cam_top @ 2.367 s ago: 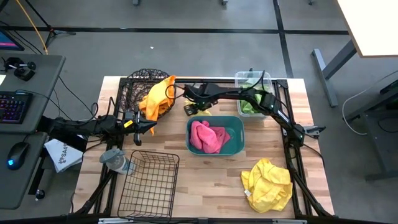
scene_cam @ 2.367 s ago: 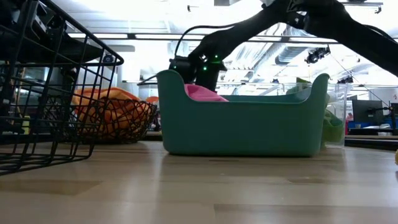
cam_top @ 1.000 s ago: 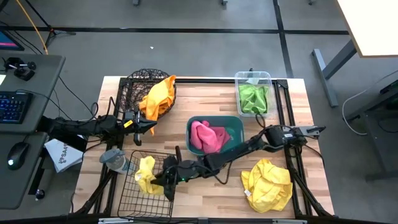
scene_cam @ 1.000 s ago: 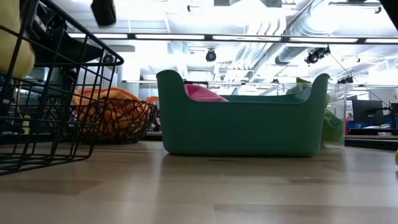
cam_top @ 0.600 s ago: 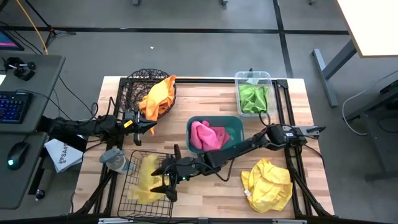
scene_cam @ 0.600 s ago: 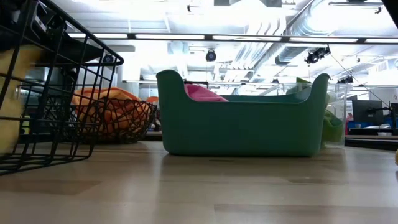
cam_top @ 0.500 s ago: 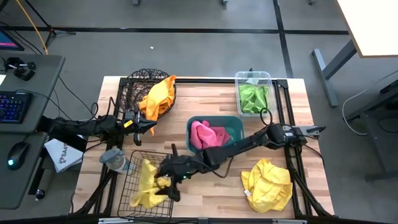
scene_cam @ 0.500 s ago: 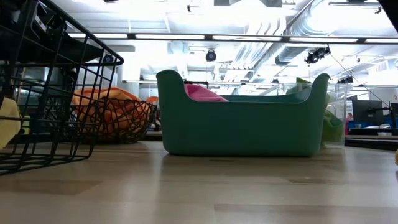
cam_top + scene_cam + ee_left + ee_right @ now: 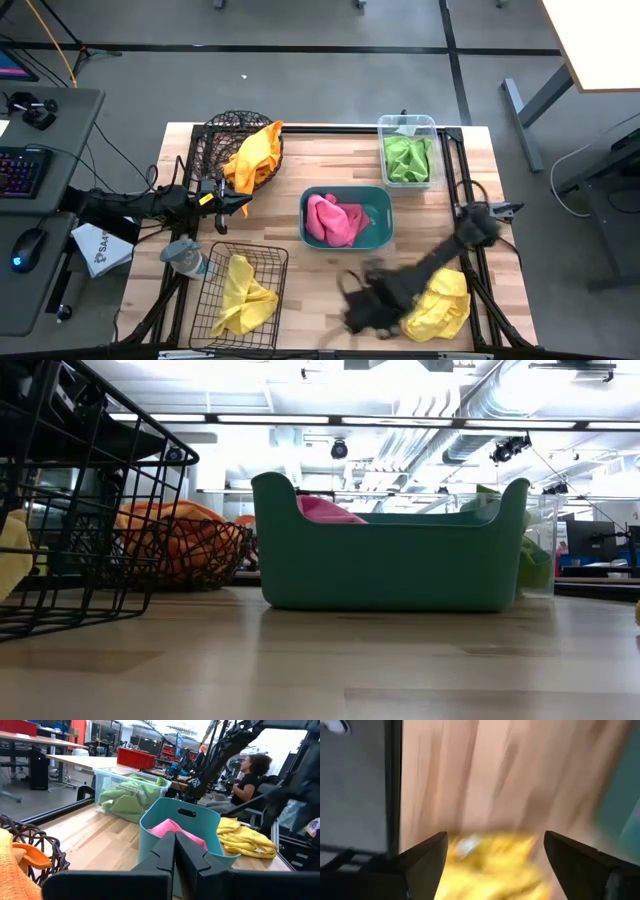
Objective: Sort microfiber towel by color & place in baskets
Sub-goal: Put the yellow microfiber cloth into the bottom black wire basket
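Yellow towel [image 9: 245, 297] in black wire basket [image 9: 215, 320], orange towel [image 9: 254, 154] on dark round basket [image 9: 217, 135], pink towel [image 9: 332, 219] in teal tub [image 9: 381, 202], green towels [image 9: 406, 158] in clear bin [image 9: 385, 125], yellow heap [image 9: 440, 300] on pale wood bench [image 9: 330, 160].

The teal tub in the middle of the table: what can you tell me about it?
The teal tub looks like smooth plastic, rectangular with rounded corners, its end walls rising higher than its long sides; the left wrist view shows a handle slot cut in one end. It stands upright on the wooden table, near the middle, touching no other basket. A crumpled pink towel lies inside, filling the left part and peeking above the rim in the low view. No gripper touches it.
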### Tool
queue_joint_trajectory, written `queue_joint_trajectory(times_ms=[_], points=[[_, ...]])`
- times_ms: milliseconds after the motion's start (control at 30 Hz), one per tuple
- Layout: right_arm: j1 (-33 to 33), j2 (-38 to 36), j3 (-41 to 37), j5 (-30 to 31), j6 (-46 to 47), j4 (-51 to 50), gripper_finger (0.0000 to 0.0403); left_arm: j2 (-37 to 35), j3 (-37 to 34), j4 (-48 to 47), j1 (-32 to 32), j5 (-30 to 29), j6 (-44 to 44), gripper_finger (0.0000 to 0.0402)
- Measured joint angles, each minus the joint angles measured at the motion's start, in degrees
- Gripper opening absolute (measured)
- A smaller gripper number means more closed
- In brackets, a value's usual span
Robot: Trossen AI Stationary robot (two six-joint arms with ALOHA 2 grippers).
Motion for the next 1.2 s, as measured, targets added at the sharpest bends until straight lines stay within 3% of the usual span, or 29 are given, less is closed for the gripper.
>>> queue_joint_trajectory(times_ms=[133, 233, 333, 467, 767, 867, 1000, 1033, 1200], points=[[6.3, -9.6, -22.0, -5.3, 21.7, 10.6, 0.0319, 0.0, 0.0, 0.0, 0.0, 0.1, 0.0, 0.0000], [10.2, -17.0, -34.0, -6.7, 43.0, 15.9, 0.0316, 0.0, 0.0, 0.0, 0.0, 0.1, 0.0, 0.0000], [13.6, -21.6, -41.3, -6.0, 61.4, 15.6, 0.0316, 0.0, 0.0, 0.0, 0.0, 0.1, 0.0, 0.0000], [16.4, -24.7, -46.4, -3.6, 74.5, 15.4, 0.0316, 0.0, 0.0, 0.0, 0.0, 0.1, 0.0, 0.0000], [16.3, -24.2, -52.4, -3.1, 77.9, 15.5, 0.0301, 0.0, 0.0, 0.0, 0.0, 0.1, 0.0, 0.0000], [16.0, -24.2, -53.3, -3.1, 77.4, 15.5, 0.0234, 0.0, 0.0, 0.0, 0.0, 0.1, 0.0, 0.0000], [16.0, -24.3, -52.2, -1.7, 74.6, 15.3, 0.0049, 0.0, 0.0, 0.0, 0.0, 0.1, 0.0, 0.0000], [16.1, -24.4, -51.4, -1.3, 73.1, 14.8, 0.0025, 0.0, 0.0, 0.0, 0.0, 0.1, 0.0, 0.0000], [16.1, -26.1, -42.2, 1.1, 70.3, 5.7, 0.0008, 0.0, 0.0, 0.0, 0.0, 0.1, 0.0, 0.0000]])
